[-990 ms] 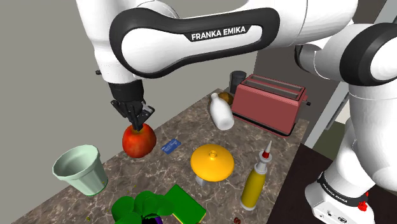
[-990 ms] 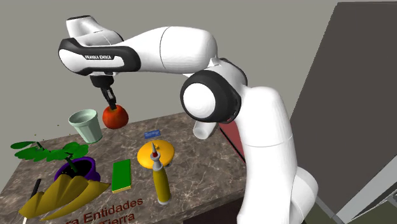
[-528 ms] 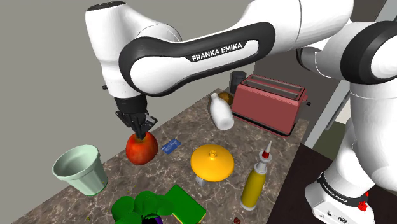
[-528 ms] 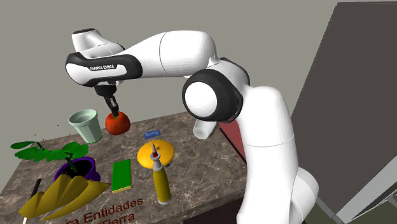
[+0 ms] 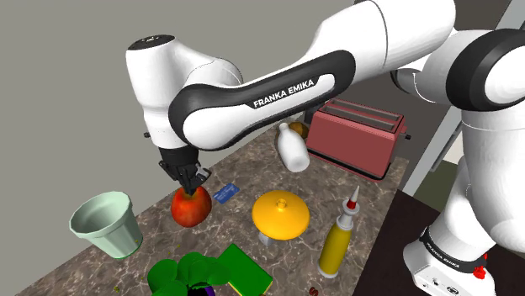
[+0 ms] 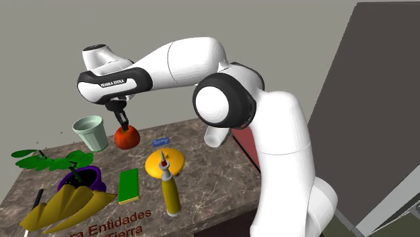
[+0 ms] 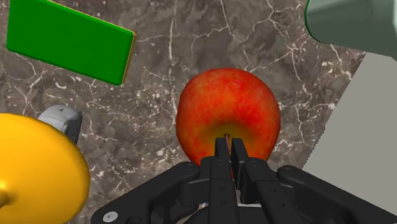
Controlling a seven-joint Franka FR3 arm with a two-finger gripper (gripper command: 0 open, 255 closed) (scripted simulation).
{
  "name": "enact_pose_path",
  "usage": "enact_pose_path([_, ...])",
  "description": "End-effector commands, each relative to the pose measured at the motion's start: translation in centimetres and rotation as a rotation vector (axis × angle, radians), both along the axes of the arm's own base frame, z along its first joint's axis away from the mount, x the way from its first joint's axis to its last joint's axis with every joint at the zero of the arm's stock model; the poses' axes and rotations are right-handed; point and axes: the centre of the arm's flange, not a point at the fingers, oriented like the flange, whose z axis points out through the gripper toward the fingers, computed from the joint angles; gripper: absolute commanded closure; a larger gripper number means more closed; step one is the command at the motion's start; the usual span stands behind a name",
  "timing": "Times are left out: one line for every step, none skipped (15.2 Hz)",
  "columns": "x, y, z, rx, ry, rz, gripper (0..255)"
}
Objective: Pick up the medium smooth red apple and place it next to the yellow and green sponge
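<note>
1. Where the two black fingers (image 7: 222, 151) of the gripper (image 7: 230, 149) end, they are pinched almost together on the stem at the top of the apple (image 7: 228, 108), which is red with a yellow flush around the stem.
2. Whether the apple rests on the counter (image 5: 248, 168) or hangs just above it, I cannot tell. It sits between the pale green cup (image 5: 105, 223) and the small blue card (image 5: 225, 193), well apart from the sponge (image 5: 246, 271).
3. The sponge is a green slab with a yellow edge. It lies flat nearer the counter's front, just beside a leafy plant (image 5: 187, 273).
4. The counter is dark brown marble with white veins, set against a plain grey wall (image 5: 67, 84).
5. At the far end, the shoulder view shows a red toaster (image 5: 357, 134) with a white bottle (image 5: 292, 148) just beside it. The second exterior view shows dark red lettering (image 6: 111, 225) on the counter's front face.
6. In the wrist view the counter's edge runs close past the apple on the cup's side, with flat grey beyond it. Bare marble lies open between apple and sponge. A yellow dome (image 5: 280, 213) and a yellow squeeze bottle (image 5: 338, 242) stand further along, away from the cup.
</note>
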Motion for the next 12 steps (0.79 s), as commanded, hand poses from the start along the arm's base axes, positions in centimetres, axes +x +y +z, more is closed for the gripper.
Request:
enact_pose_path([0.0,0.0,-1.0,0.001,-0.001,0.0,255])
enact_pose_path([0.0,0.0,-1.6,0.001,-0.001,0.0,255])
enact_pose_path([0.0,0.0,-2.1,0.001,-0.001,0.0,255])
enact_pose_path([0.0,0.0,-2.6,0.001,-0.001,0.0,255])
enact_pose_path([0.0,0.0,-3.1,0.001,-0.001,0.0,255])
enact_pose_path([0.0,0.0,-3.7,0.001,-0.001,0.0,255])
enact_pose_path([0.0,0.0,-4.2,0.001,-0.001,0.0,255])
enact_pose_path([0.0,0.0,-4.4,0.001,0.0,0.0,255])
enact_pose_path([0.0,0.0,-4.4,0.001,-0.001,0.0,255])
enact_pose_path([0.0,0.0,-4.4,0.001,-0.001,0.0,255])
enact_pose_path([0.0,0.0,-4.4,0.001,-0.001,0.0,255])
enact_pose_path([0.0,0.0,-4.4,0.001,-0.001,0.0,255])
